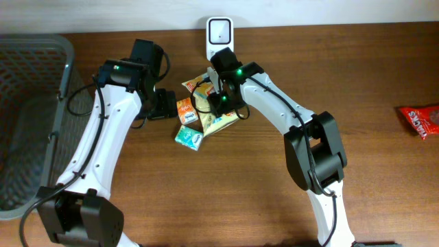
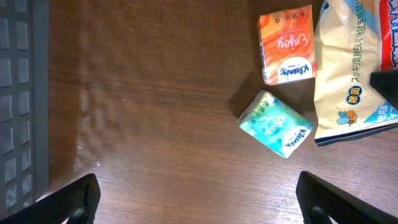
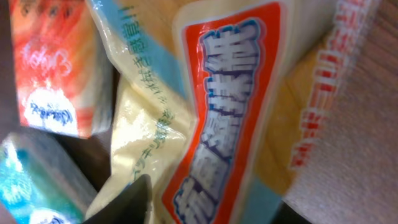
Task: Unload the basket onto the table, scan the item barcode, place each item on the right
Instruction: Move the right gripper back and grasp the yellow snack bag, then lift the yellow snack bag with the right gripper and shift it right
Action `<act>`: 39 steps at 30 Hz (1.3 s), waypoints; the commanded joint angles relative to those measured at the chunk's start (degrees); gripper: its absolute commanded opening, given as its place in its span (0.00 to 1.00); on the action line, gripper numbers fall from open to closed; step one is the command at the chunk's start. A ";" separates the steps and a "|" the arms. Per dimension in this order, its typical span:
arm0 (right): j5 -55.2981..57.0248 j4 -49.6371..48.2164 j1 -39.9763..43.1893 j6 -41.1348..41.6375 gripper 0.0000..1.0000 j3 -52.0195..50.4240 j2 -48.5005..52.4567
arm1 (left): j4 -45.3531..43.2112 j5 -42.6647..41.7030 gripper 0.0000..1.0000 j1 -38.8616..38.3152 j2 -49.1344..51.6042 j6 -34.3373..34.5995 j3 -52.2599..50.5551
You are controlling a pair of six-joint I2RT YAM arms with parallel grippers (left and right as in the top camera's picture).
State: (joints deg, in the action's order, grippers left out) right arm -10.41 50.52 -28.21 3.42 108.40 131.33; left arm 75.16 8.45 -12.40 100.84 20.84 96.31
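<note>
Holding the right gripper [image 1: 219,103] down on the yellow cleaning-wipes packet [image 1: 221,122] at six o'clock of the white scanner [image 1: 219,32], likely for pickup, pinch impossible to tell, and parking the left gripper [image 2: 199,200] spread wide at nine o'clock.

Looks like a mock shop checkout laid out on a bench, not a real store. Suggests this with a white stand-up barcode scanner [image 1: 219,33] at the back edge of a brown wooden table [image 1: 357,68] and a grey mesh basket [image 1: 27,116] at the left. Adds small retail goods: a yellow cleaning-wipes bag [image 1: 218,125], an orange tissue pack [image 1: 184,110], a teal tissue pack [image 1: 187,137] and, well apart, a red sweets packet [image 1: 420,120].
</note>
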 commanded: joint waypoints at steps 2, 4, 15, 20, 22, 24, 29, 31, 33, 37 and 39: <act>2.05 -0.46 0.13 3.96 0.23 -0.48 0.31 | -0.09 0.57 0.99 0.15 0.11 0.76 0.26; 1.84 0.04 0.15 4.66 0.04 -0.24 0.17 | -0.09 0.57 0.99 0.15 0.11 0.76 0.26; -18.53 31.39 4.00 11.13 0.04 21.18 -0.85 | -0.09 0.57 0.99 0.15 0.11 0.76 0.26; -33.81 39.56 9.73 11.06 0.04 21.31 -0.83 | -0.09 0.57 0.99 0.15 0.11 0.76 0.26; -34.45 45.18 12.70 11.06 0.04 21.29 -0.83 | -0.11 0.57 0.99 0.15 0.11 0.76 0.26; -34.12 46.80 14.80 11.06 0.04 21.00 -0.83 | -0.09 0.57 0.99 0.15 0.11 0.76 0.26; -16.52 42.60 17.35 11.04 0.06 20.98 -0.76 | -0.09 0.57 0.99 0.15 0.11 0.76 0.26; -12.94 42.29 16.96 11.04 0.12 20.98 -0.76 | -0.09 0.57 0.99 0.15 0.11 0.76 0.26; -4.79 42.03 15.67 11.06 0.19 20.87 -0.76 | -0.09 0.57 0.99 0.15 0.11 0.76 0.26; 5.68 40.50 13.22 14.80 0.34 20.76 -0.72 | -0.09 0.57 0.99 0.15 0.11 0.76 0.26; 10.27 39.39 12.39 20.57 0.40 20.37 -0.72 | -0.09 0.57 0.99 0.15 0.11 0.76 0.26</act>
State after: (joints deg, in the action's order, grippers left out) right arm -9.32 90.83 -14.63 17.12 128.46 131.41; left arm 75.13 8.45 -12.40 100.84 20.84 96.31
